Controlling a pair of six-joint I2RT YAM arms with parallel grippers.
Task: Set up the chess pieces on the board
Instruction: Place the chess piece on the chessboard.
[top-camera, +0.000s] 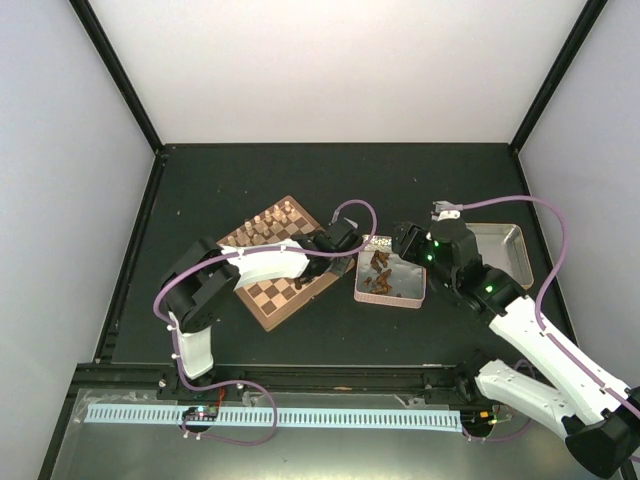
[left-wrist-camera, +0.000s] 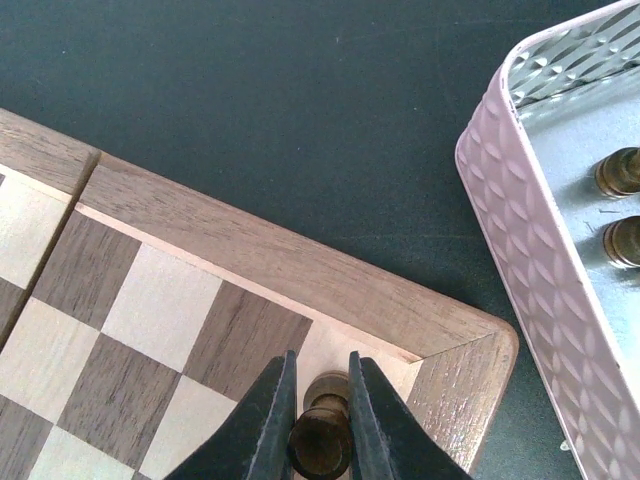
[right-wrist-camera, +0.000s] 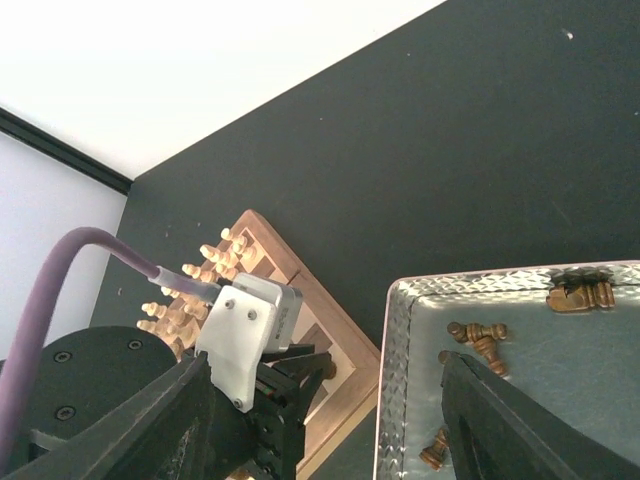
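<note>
At board (left-wrist-camera: 300, 275) corner square: left hand (left-wrist-camera: 320, 425) clenched on dark chess piece (left-wrist-camera: 322, 445) (upright). Risk: off-centre release tips piece off board. Right hand (right-wrist-camera: 325, 410) released, near tin (right-wrist-camera: 385, 380).

You have a silvery tin (top-camera: 390, 303) on the dark tabletop (top-camera: 250, 170), a shallow metal tray (top-camera: 510, 245) to its right, and pale cream pieces (top-camera: 270, 222) standing in rows.

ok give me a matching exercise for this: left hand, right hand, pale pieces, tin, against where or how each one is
1 left hand
2 right hand
3 pale pieces
4 tin

a holds loose dark pieces
b open, by the tin
c shut on a dark piece at the board's corner
d lined up on the board's far side

Pairs: 1-c, 2-b, 3-d, 4-a
</note>
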